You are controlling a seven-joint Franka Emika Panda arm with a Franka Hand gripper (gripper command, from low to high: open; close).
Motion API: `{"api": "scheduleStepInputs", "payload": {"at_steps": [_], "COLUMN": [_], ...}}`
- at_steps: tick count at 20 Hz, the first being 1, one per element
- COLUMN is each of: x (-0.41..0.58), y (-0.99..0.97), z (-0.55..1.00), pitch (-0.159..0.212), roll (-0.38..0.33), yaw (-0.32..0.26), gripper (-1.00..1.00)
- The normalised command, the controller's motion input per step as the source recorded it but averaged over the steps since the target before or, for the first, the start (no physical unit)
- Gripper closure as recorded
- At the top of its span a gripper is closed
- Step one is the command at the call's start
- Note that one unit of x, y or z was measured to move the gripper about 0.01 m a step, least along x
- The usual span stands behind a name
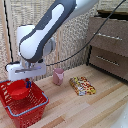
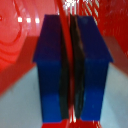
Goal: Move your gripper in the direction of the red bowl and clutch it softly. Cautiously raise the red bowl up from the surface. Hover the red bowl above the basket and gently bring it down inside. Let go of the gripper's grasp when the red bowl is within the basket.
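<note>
My gripper (image 1: 27, 84) hangs on the white arm over the basket (image 1: 36, 107), a red mesh basket with a blue rim at the exterior view's lower left. Its blue fingers are shut on the rim of the red bowl (image 1: 18, 91), which sits in the basket's opening at about rim height. I cannot tell whether the bowl rests on the basket floor. In the wrist view the two blue fingers (image 2: 50, 70) nearly meet around a thin red edge, and the red bowl (image 2: 17, 47) fills one side of that picture.
A pink cup (image 1: 58, 76) stands on the wooden table beside the basket. A flat colourful packet (image 1: 82, 86) lies further toward the exterior view's right. A dark drawer cabinet (image 1: 111, 46) stands at the back right, with a black cable running to the arm.
</note>
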Motion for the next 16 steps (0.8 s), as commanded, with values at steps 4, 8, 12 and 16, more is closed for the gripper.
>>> {"api": "scheduleStepInputs", "payload": {"at_steps": [4,8,12,16], "x": [0.242,0.22,0.224,0.186], "y": [-0.08,-0.16,-0.29,-0.42], "z": [0.45,0.72,0.71,0.33], "pitch": [0.078,0.074,0.028,0.033], "roll": [0.0,0.0,0.008,0.042], "yaw": [-0.006,0.0,0.0,0.009], "gripper": [-1.0,-1.0,-1.0,-1.0]}}
